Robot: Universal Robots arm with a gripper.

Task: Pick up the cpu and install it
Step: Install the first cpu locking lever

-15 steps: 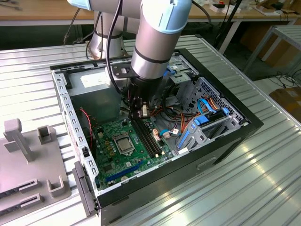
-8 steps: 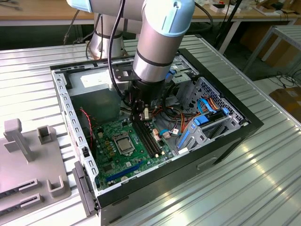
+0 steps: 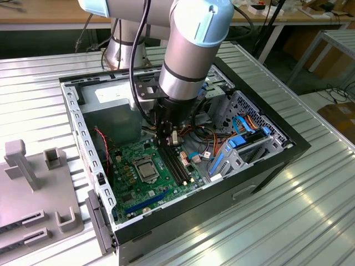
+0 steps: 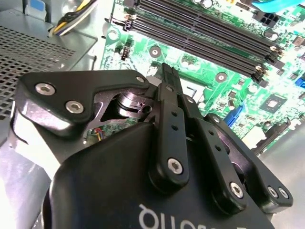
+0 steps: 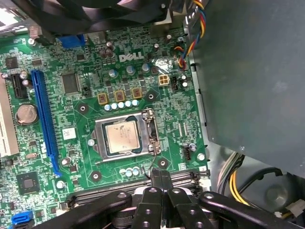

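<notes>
The cpu (image 5: 123,136) is a small silver-grey square lying flat in the socket on the green motherboard (image 5: 167,109), with the metal socket frame (image 5: 151,133) around it. In the exterior view the cpu (image 3: 147,169) sits near the board's middle, inside the open computer case (image 3: 249,166). My gripper (image 5: 159,175) hangs low over the black memory slots (image 5: 95,191) just beside the socket, its black fingers pressed together with nothing between them. From outside, the gripper (image 3: 168,141) is a little above and behind the cpu. In the second wrist view the gripper (image 4: 167,71) points down at the board.
Coloured cables (image 3: 216,133) and a drive cage (image 3: 244,144) crowd the case on the exterior view's right. A long blue slot (image 5: 44,119) runs beside the socket. Grey fixture blocks (image 3: 33,183) stand on the ribbed metal table (image 3: 288,221) at the exterior view's left.
</notes>
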